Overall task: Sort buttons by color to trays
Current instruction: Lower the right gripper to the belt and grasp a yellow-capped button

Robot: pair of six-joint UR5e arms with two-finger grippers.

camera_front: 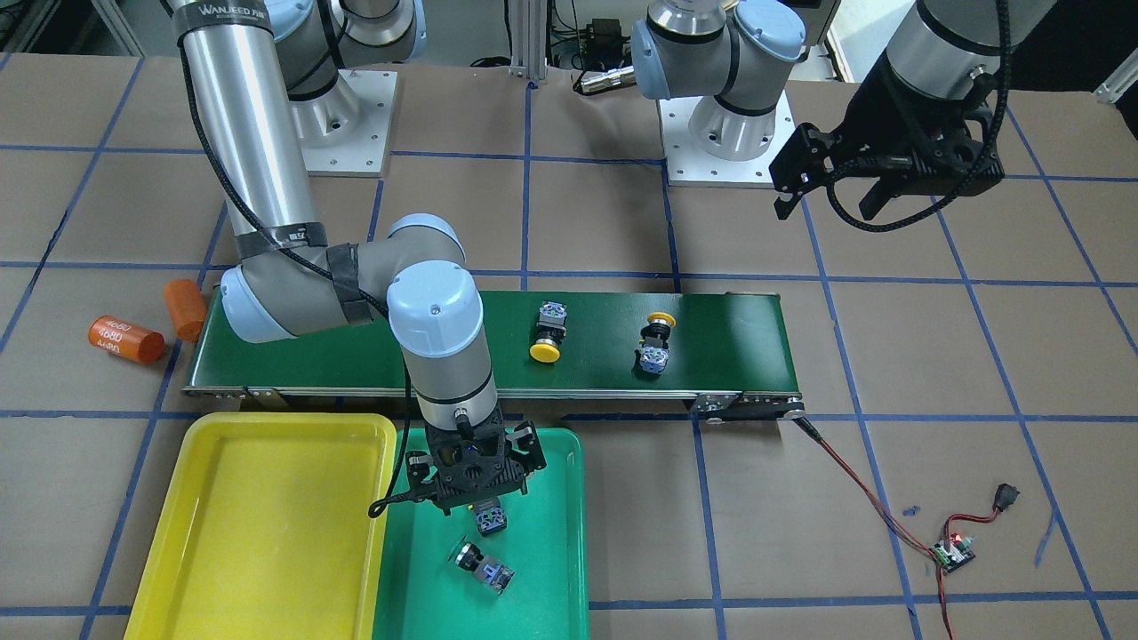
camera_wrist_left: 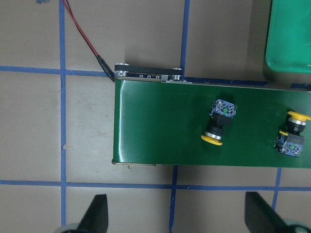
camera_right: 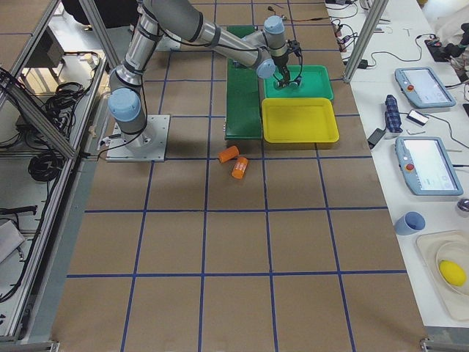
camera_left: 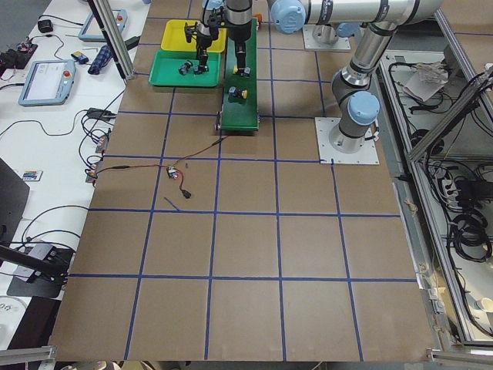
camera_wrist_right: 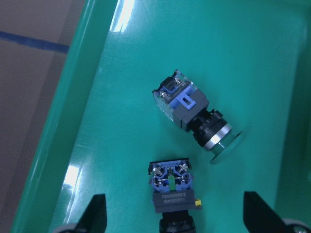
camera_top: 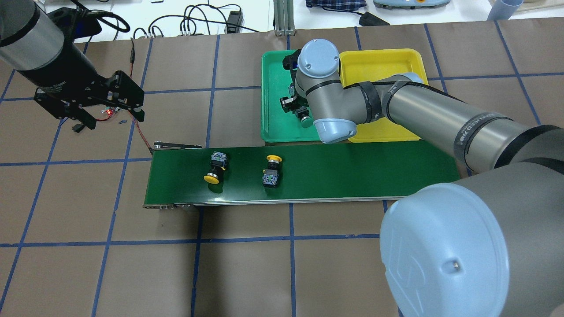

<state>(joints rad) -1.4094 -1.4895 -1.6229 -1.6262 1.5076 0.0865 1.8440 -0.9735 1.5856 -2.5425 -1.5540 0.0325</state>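
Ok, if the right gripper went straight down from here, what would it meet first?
Probably the button right beneath the right gripper, between its open fingers, in the green tray; the gap left is unclear.

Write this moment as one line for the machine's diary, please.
right gripper open over green tray | two buttons lying in it | two yellow-cap buttons on belt | left gripper open, holding nothing
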